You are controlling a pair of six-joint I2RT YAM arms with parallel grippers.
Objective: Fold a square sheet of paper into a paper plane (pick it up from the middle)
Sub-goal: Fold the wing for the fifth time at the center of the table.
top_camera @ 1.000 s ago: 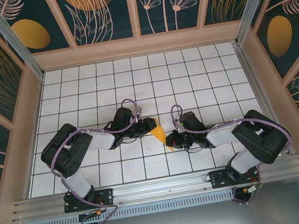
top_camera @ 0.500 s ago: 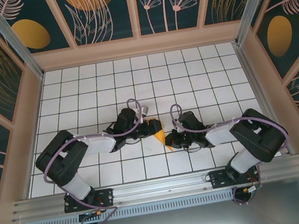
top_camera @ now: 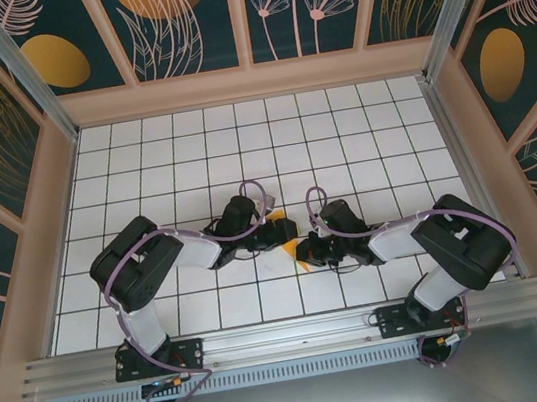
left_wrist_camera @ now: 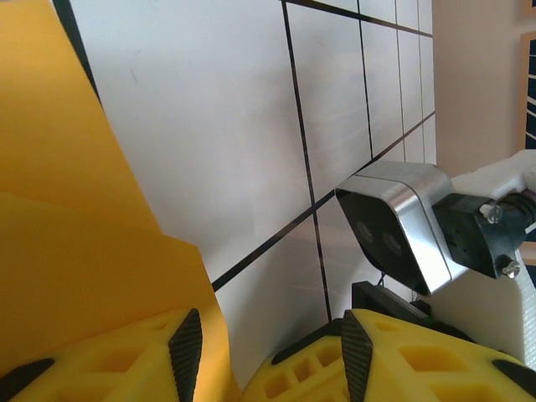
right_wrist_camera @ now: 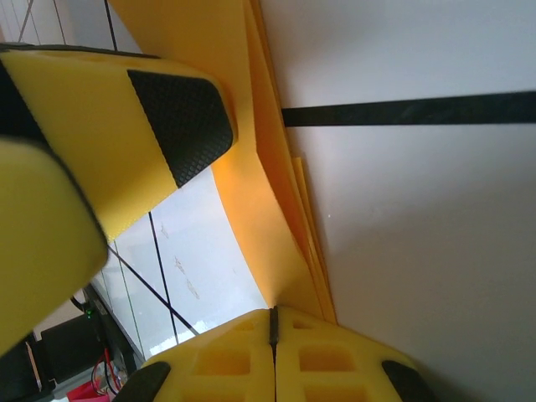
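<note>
Nearest the bases, the right gripper point(right_wrist_camera: 272, 322) has its jaws clamped tight on a layered edge of the orange paper point(right_wrist_camera: 251, 201). The paper sits creased, low on the white grid table point(top_camera: 339, 130) between both arms. Just past it, the left gripper point(left_wrist_camera: 266, 327) has its jaws about half apart, with one finger point(left_wrist_camera: 186, 347) against the paper's edge and the table showing in the gap.

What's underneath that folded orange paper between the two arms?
The white gridded table runs beneath the paper; a black grid line disappears under it. Whatever lies directly below is covered.
</note>
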